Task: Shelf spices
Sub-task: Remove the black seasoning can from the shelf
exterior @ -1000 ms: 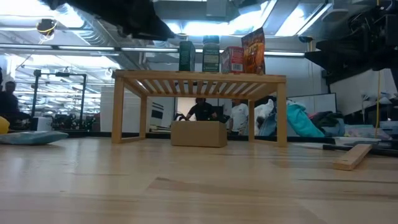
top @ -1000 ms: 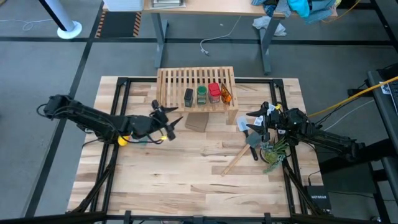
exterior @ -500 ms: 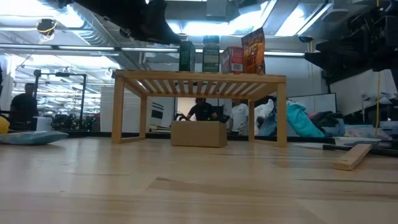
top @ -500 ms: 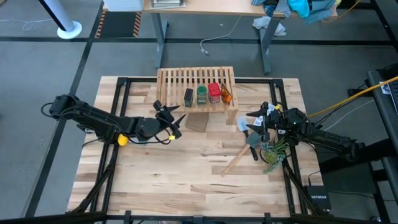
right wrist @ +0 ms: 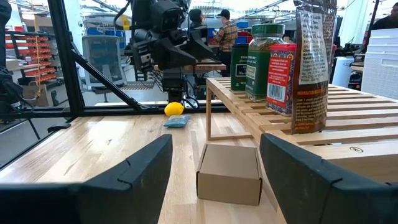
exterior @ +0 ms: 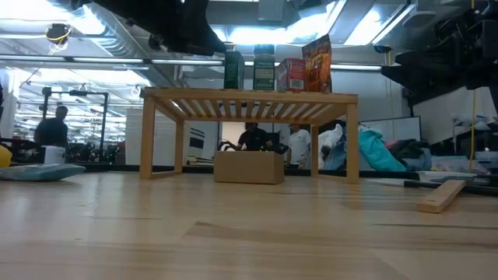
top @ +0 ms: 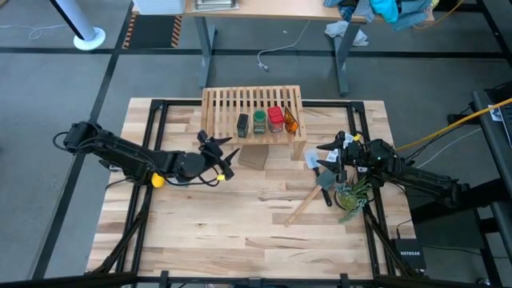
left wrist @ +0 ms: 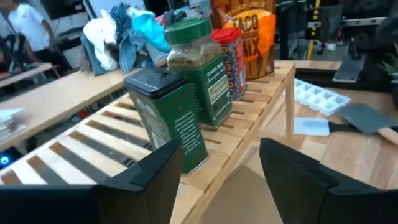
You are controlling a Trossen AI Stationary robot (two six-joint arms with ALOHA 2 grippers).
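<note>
Spices [top: 266,120] upright in a row along shelf [top: 220,105]; both end effectors released, empty.

My left arm reached in from the left edge of the table toward its middle, the forearm held high and nearly level, and my left gripper [top: 222,157] hung above the tabletop with its two fingers [left wrist: 149,180] spread apart and nothing between them. My right arm came in from the right edge, bent at the elbow, and my right gripper [top: 324,156] pointed toward the table's middle above the right-hand side, its fingers [right wrist: 134,174] likewise parted and empty. The two grippers faced each other and stood well apart.
</note>
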